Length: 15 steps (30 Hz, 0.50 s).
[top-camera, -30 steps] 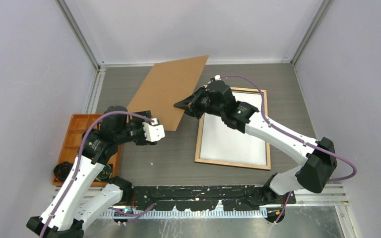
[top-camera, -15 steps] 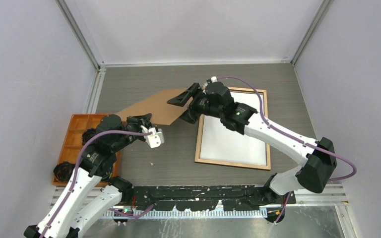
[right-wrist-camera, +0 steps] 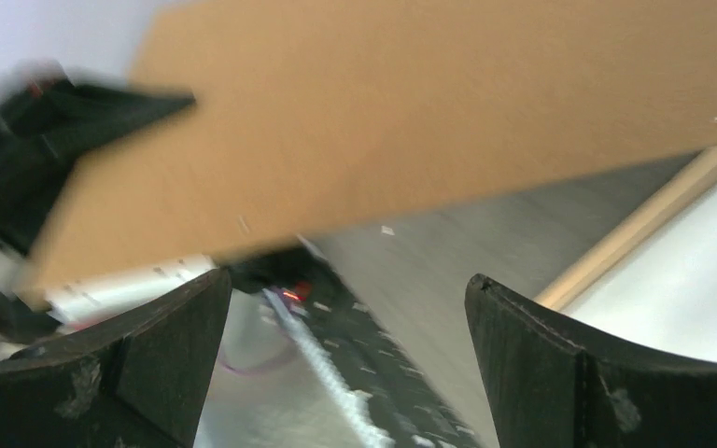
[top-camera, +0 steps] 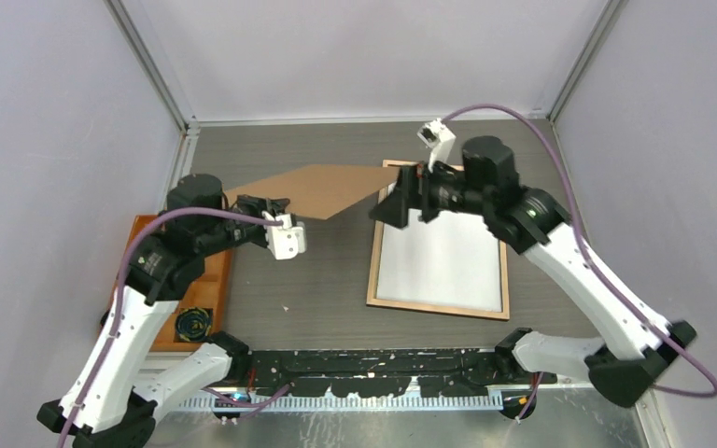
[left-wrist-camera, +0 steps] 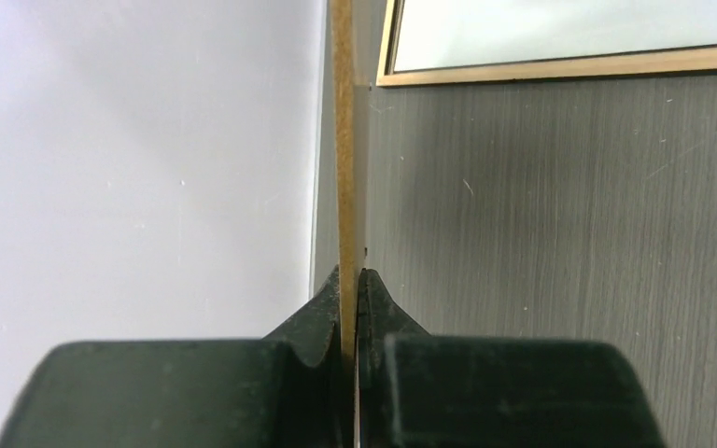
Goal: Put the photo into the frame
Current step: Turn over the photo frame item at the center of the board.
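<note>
Frame [top-camera: 437, 310]: wood-coloured back up, lying flat toward the table's right edge.
Photo [top-camera: 443, 266]: presumably the white sheet inside it, face down. Likely light, floppy and easily creased, so take it by a border edge.
Backing board [top-camera: 322, 189]: stiff, aloft toward the far-left corner, pinched edge-on by left gripper [left-wrist-camera: 350, 280].
Right gripper [right-wrist-camera: 347, 289]: jaws spread, empty.
Writing: none legible.
</note>
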Each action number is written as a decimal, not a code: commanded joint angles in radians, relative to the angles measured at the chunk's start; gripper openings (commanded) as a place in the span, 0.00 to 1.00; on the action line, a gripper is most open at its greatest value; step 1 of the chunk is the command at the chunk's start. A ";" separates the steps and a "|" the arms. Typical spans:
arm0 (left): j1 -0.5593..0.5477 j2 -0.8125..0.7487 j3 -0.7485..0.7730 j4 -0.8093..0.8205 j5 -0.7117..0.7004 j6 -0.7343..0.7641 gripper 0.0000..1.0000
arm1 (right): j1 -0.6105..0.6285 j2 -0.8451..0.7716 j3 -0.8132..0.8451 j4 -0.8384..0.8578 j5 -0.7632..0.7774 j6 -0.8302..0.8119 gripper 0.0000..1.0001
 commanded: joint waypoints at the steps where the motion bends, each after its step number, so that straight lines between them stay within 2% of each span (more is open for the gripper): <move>1: -0.005 0.057 0.224 -0.172 0.097 -0.038 0.00 | 0.008 -0.186 -0.070 -0.096 0.064 -0.596 1.00; 3: -0.005 0.086 0.292 -0.254 0.119 -0.047 0.00 | 0.010 -0.229 -0.106 -0.066 -0.002 -0.727 1.00; 6: -0.005 0.109 0.356 -0.362 0.153 -0.031 0.00 | 0.010 -0.258 -0.112 -0.032 -0.046 -0.811 1.00; 11: -0.005 0.114 0.393 -0.446 0.180 0.004 0.00 | 0.036 -0.252 -0.080 0.016 -0.172 -0.849 1.00; 15: -0.005 0.130 0.419 -0.484 0.185 0.006 0.00 | 0.141 -0.209 -0.058 0.004 -0.151 -0.873 1.00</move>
